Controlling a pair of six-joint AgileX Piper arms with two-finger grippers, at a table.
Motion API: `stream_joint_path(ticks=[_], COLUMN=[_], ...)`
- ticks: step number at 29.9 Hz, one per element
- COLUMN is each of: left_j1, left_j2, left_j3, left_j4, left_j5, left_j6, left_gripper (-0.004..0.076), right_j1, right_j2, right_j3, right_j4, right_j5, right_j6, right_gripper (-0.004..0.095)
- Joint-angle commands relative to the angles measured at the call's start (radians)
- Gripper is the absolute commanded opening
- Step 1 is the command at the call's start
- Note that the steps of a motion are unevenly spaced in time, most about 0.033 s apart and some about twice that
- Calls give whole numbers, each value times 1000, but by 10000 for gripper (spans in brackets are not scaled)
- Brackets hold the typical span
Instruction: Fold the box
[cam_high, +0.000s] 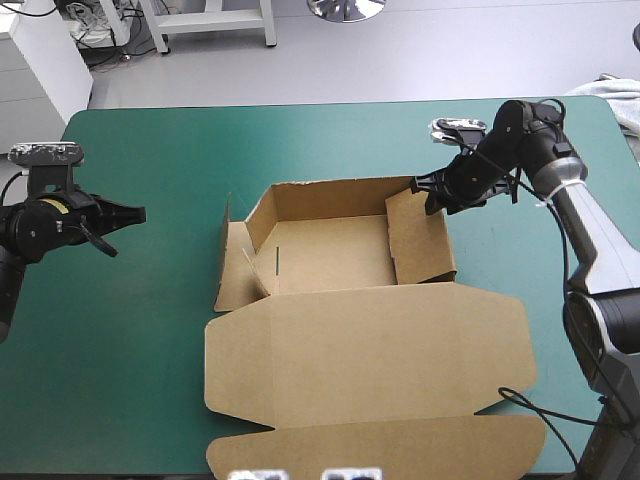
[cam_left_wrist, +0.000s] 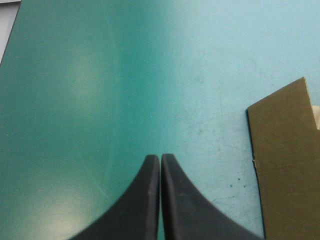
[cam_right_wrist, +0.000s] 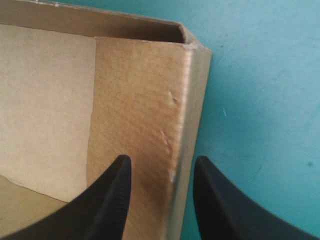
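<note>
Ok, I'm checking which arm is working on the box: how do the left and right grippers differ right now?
The left gripper is shut, its fingers meeting in a point; the right gripper is open. The left hovers over bare teal-green cover, apart from the box; the right straddles the box's right wall near its far corner. Both have black fingers.

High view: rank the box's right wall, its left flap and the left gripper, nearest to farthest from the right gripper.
1. Right wall, right at the right gripper.
2. Left flap, on the opposite side.
3. Left gripper, far out to the left.
</note>
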Motion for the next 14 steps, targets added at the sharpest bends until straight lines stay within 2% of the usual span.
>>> stream_joint_path(ticks=[1, 5, 8, 10, 12, 14], left_j1=[1, -1, -1, -1, -1, 1], left_j2=[-21, -21, -21, -18, -10, 3], left_j3=[-29, -29, -29, -29, -29, -29], left_j4=[-18, -18, -21, -21, -21, -21], left_j5=[-51, -47, -43, -43, -45, -48], left_j6=[-3, -3, -3, -3, -16, -45], left_gripper=[-10, -10, -10, -10, -10, -10], right_j1=[-2, -2, -2, -2, -2, -2], right_j2=[-4, 47, 74, 84, 92, 92], right_j3=[-20, -20, -20, -20, -20, -20], right_j4=[63, 75, 104, 114, 114, 117], right_j5=[14, 14, 14, 14, 14, 14], right_j6=[-21, -21, -21, -21, -21, -21], right_gripper=[368, 367, 319, 256, 152, -1])
